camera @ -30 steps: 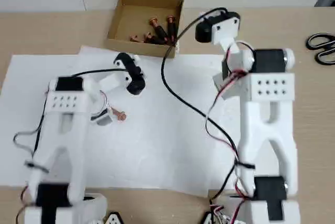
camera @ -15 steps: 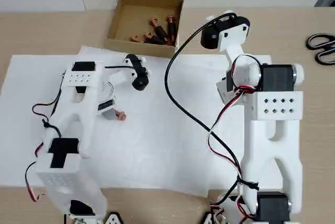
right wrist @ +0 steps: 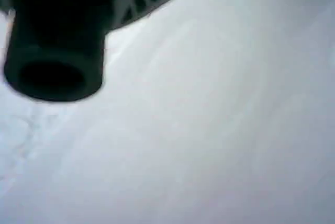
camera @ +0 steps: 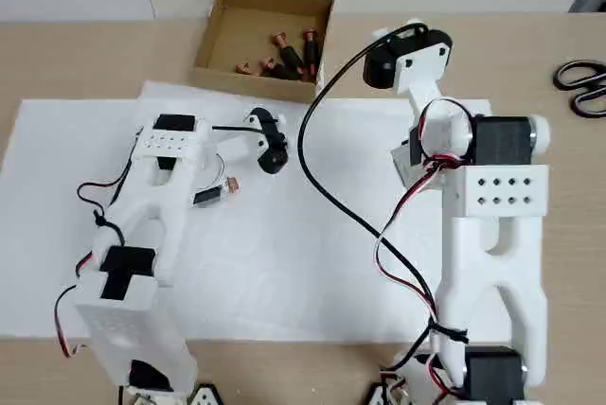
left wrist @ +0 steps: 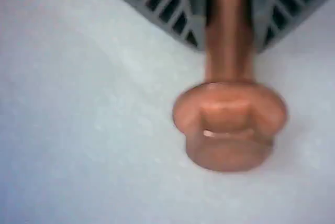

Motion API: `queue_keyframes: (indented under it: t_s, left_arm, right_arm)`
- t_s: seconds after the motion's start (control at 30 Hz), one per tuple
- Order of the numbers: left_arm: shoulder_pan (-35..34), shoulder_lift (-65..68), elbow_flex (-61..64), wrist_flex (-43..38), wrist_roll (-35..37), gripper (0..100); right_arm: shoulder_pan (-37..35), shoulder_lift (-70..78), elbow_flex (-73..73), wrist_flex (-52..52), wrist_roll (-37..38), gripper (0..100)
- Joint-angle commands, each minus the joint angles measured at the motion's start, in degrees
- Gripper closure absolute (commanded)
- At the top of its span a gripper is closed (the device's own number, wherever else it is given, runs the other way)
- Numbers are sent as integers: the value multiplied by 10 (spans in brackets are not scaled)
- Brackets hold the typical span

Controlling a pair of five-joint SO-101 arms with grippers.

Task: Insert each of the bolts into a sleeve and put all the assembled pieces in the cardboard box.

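Observation:
My left gripper (camera: 210,195) is low over the white sheet, left of centre, shut on a copper bolt (camera: 226,187). In the left wrist view the bolt (left wrist: 229,124) has its shaft clamped between the grey ribbed jaws of that gripper (left wrist: 227,35), with its head sticking out just above the paper. My right gripper (right wrist: 73,4) is shut on a black sleeve (right wrist: 52,56), whose open end points out over the sheet. In the high view it (camera: 407,154) is mostly hidden under its arm. The cardboard box (camera: 220,38) at the back holds several assembled pieces (camera: 289,55).
A white paper sheet (camera: 284,263) covers the middle of the wooden table. Black scissors (camera: 582,83) lie at the far right edge. A black cable (camera: 322,173) from the right arm loops across the sheet between the arms.
The left arm has edged forward and to the right, closing its gripper on the bolt. The right arm shifted slightly right and back at first, then stayed put.

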Motion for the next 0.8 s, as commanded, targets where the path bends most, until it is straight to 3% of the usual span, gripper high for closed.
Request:
queue_keyframes:
  t_s: [0.0,0.13,0.53,0.77]
  left_arm:
    - [12,-7,-27,-13,29,994]
    - [12,-7,-79,19,106,994]
    - [8,-7,-356,267,331,994]
    - [2,-59,-391,267,430,994]
  right_arm:
    - [3,-26,-2,-3,-7,995]
    - [1,-26,-2,-3,-7,995]
    - [0,-32,-3,-4,-7,995]
    - [0,-107,11,-5,-7,994]
